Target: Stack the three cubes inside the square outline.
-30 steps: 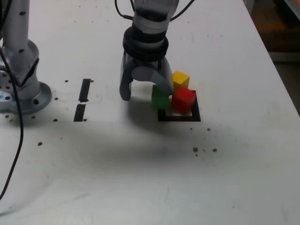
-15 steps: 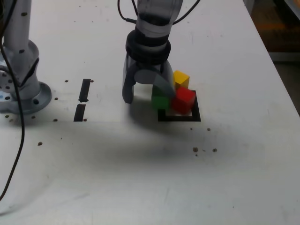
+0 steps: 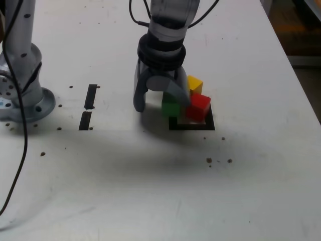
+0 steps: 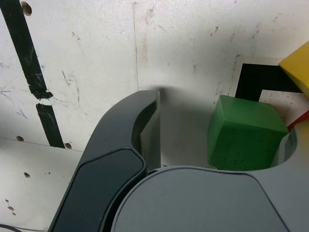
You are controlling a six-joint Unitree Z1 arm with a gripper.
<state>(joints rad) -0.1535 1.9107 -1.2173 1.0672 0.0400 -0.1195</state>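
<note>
- Nearest in the exterior view is the bare near edge of the square outline [image 3: 191, 127]; the cubes crowd its other sides, so no base for a stack is settled yet.
- Just beyond, the green cube [image 3: 171, 110] sits over the outline's left border, probably the one being lined up for a grip, since the jaws are around that spot.
- To its right the red cube [image 3: 199, 107] stands turned askew, towards the outline's right side; its closeness to the green leaves little room for a finger.
- The gripper [image 3: 162, 103] has its jaws spread wide with nothing between them held. The left finger stands well apart from the green cube; the right one is close over its right side, though whether it touches green or red I can't tell.
- Farther off, the yellow cube [image 3: 195, 85] lies at the outline's far side, behind the red.
- Farthest, the arm [image 3: 173, 15] reaches in from the far side, fingers pointing down; a shift right would likely centre it better, with some risk of nudging red.
</note>
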